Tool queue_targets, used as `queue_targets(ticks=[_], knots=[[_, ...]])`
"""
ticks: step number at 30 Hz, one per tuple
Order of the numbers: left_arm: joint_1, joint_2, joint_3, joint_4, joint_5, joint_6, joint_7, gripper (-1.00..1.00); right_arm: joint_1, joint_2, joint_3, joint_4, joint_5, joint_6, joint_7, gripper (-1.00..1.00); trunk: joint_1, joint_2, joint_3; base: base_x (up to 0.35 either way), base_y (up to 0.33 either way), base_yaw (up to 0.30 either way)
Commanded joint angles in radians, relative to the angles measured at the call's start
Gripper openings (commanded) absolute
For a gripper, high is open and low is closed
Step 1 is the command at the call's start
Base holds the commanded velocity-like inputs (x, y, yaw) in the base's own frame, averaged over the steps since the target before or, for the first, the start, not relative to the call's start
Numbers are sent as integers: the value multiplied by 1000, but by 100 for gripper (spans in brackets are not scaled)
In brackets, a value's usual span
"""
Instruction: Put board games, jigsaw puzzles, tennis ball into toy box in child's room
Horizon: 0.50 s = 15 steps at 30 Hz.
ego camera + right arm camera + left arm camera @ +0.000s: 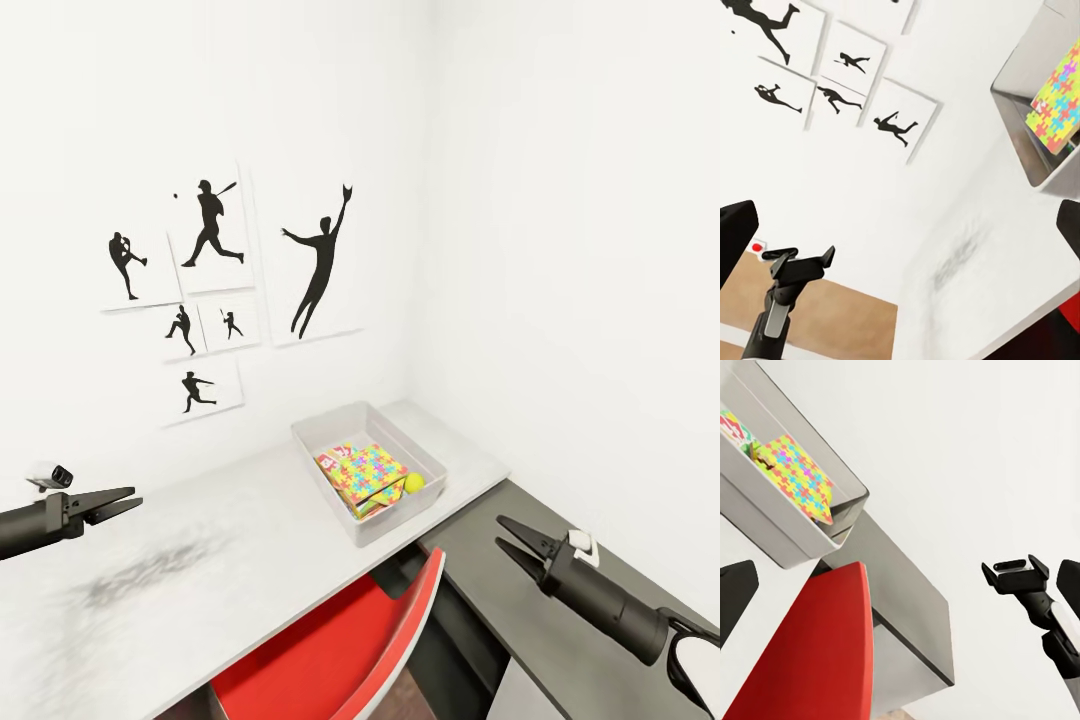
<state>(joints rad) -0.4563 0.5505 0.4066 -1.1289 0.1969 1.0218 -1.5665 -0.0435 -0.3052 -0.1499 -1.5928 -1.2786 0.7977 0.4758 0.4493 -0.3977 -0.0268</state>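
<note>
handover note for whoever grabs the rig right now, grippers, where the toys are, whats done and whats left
Left gripper: open, empty, over the table.
Right gripper: open, empty, over the lower dark section.
Toy box sits at the table's far end; in it, a jigsaw puzzle on top, the tennis ball beside it, and a printed edge under the puzzle, unclear which toy.
Left: confirm the box's contents; fetch any board games not inside.
</note>
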Motion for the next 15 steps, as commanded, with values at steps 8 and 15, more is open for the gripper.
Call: queue_targets(ticks=[8,15], knots=[[-1,0,0,0,-1,11,-4,100,-1,0,0,0,-2,5,1,100,1,-2,-1,0,0,-62],[-1,0,0,0,-2,11,-4,100,-1,0,0,0,-2,6,2,100,1,-2,3,-96,71,-234]])
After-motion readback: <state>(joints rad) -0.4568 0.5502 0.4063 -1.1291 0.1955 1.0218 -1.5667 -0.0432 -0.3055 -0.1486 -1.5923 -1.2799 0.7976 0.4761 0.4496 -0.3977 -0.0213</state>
